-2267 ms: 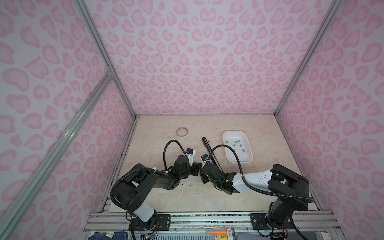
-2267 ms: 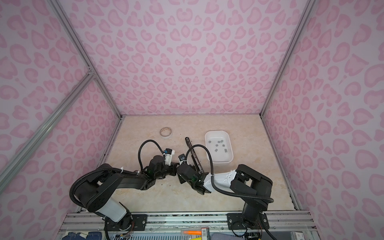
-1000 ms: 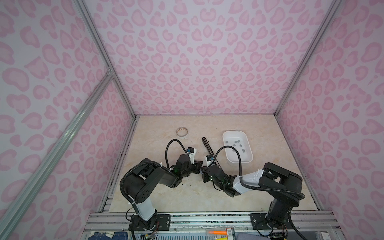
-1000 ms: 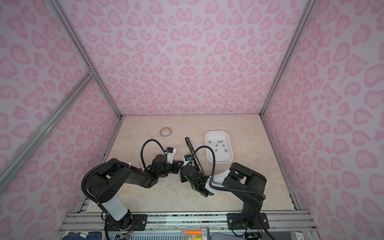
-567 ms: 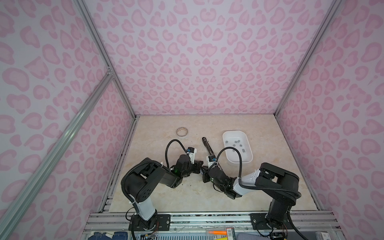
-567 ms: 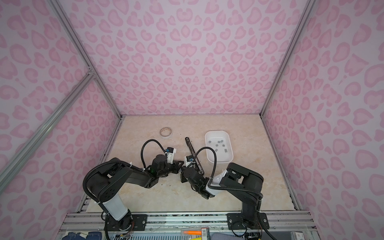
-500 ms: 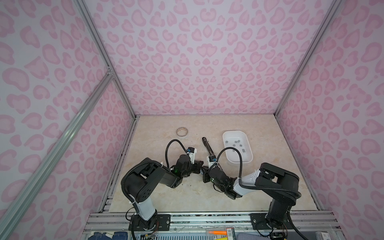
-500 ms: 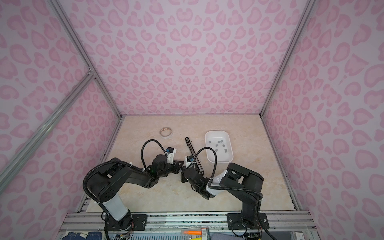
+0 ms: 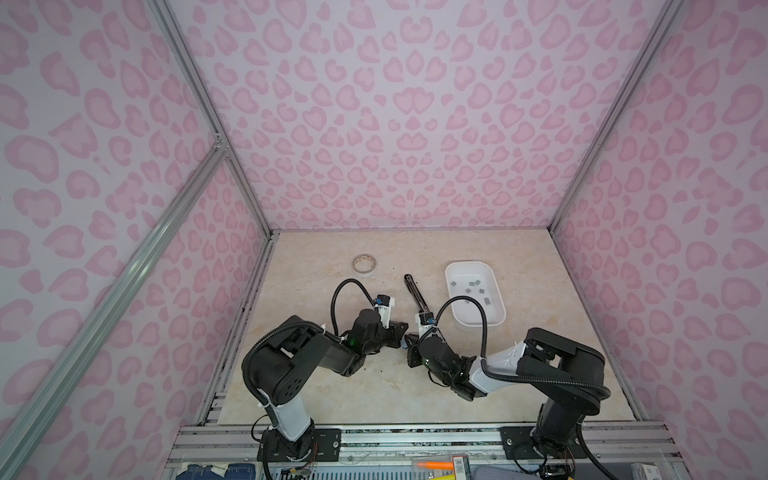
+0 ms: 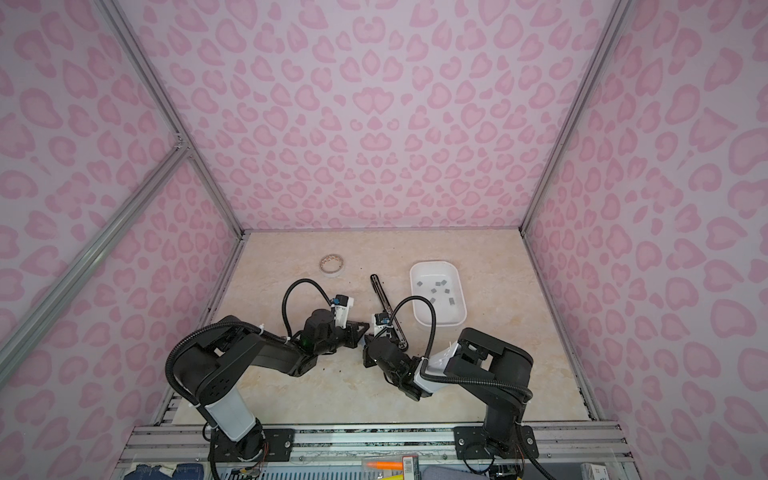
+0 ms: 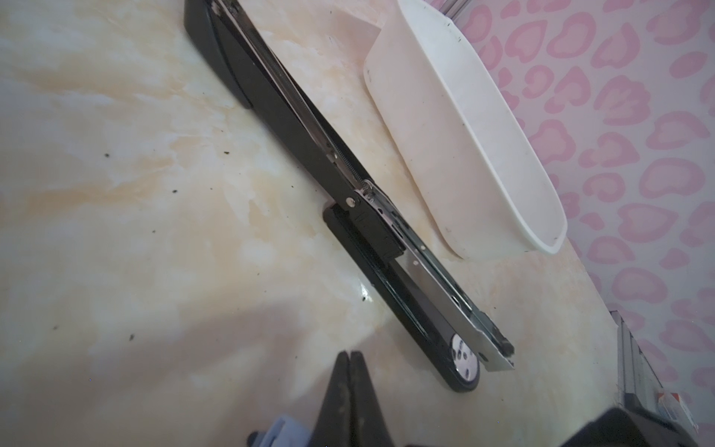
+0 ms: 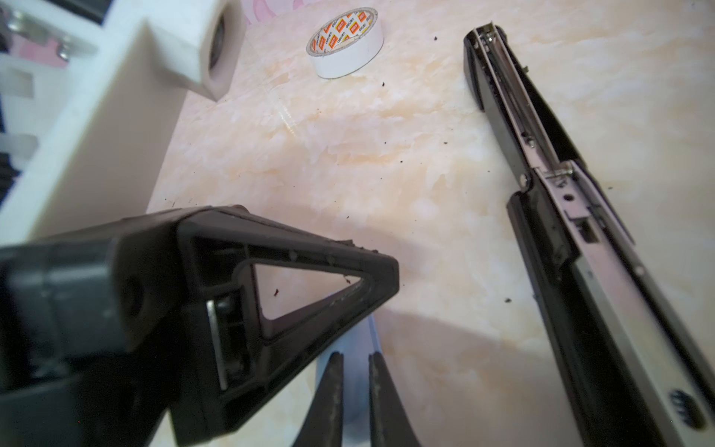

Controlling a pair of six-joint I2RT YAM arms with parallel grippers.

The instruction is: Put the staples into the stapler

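- Fingertips are being pressed together on the left hand (image 11: 350, 354), empty.
- A pale bluish strip (image 12: 354, 394) is being pinched by the right hand (image 12: 355, 354), close beside it.
- The stapler (image 12: 572, 232) is being seen lying open on the tabletop (image 9: 374, 395), just beyond.
- The staples (image 9: 473, 284) are being carried in the white tray (image 9: 478, 322) beside it.

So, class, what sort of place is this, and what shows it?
Probably a robot test booth: a left arm and a right arm bolted to a metal rail, with pink patterned walls closing in a small table.
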